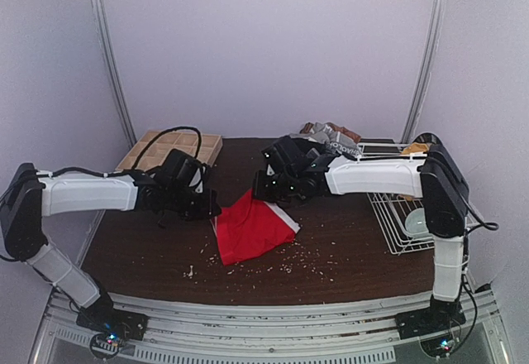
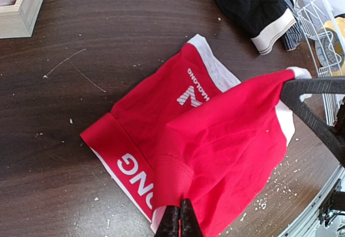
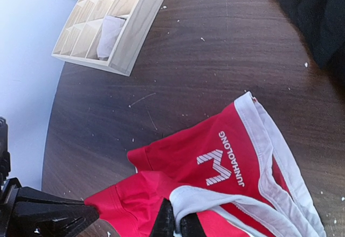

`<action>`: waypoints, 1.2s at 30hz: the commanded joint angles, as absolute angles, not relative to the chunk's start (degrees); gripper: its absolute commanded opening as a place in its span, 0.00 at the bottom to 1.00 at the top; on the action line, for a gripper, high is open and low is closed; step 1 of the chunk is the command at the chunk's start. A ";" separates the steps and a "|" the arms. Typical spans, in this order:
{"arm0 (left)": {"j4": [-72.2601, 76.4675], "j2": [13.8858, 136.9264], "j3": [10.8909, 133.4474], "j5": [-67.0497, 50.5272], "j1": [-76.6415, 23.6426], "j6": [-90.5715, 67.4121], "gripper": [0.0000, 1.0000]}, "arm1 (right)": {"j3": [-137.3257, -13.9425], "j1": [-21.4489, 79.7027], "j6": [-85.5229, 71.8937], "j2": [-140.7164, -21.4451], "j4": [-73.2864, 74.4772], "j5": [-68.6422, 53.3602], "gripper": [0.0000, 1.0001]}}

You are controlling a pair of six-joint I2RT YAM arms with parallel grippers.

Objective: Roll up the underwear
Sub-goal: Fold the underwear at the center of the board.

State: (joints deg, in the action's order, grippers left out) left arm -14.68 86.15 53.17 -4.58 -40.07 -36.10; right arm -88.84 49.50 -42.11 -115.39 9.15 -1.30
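The red underwear (image 1: 252, 230) with a pale waistband lies mid-table, its near layer lifted off the rest. In the left wrist view my left gripper (image 2: 180, 206) is shut on a red hem of this underwear (image 2: 161, 118). In its own view my right gripper (image 3: 176, 213) is shut on the pale waistband (image 3: 226, 196), with the red underwear (image 3: 188, 151) spread below. From above, the left gripper (image 1: 212, 208) sits at the cloth's left edge and the right gripper (image 1: 263, 187) at its far corner. More underwear, black and grey-striped (image 1: 329, 139), is piled at the back.
A wooden grid tray (image 1: 169, 144) stands at the back left, with pale cloth in one cell (image 3: 110, 32). A white wire rack (image 1: 398, 219) holding dishes stands at the right edge. Pale crumbs (image 1: 289, 258) dot the dark table in front of the cloth.
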 commanded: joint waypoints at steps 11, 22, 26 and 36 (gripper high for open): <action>-11.52 91.76 57.53 -5.29 -36.67 -34.99 0.00 | -94.88 46.63 -41.31 -122.61 10.36 -4.27 0.00; -9.88 93.71 56.45 -3.11 -35.44 -35.92 0.00 | -99.45 45.48 -41.46 -126.93 9.76 -6.29 0.00; -8.78 95.12 56.46 -2.82 -34.88 -36.21 0.00 | -101.25 44.85 -41.48 -129.34 9.72 -6.81 0.00; -8.85 97.75 56.75 -1.43 -33.90 -36.46 0.15 | -108.74 43.36 -40.78 -136.96 13.86 -10.00 0.00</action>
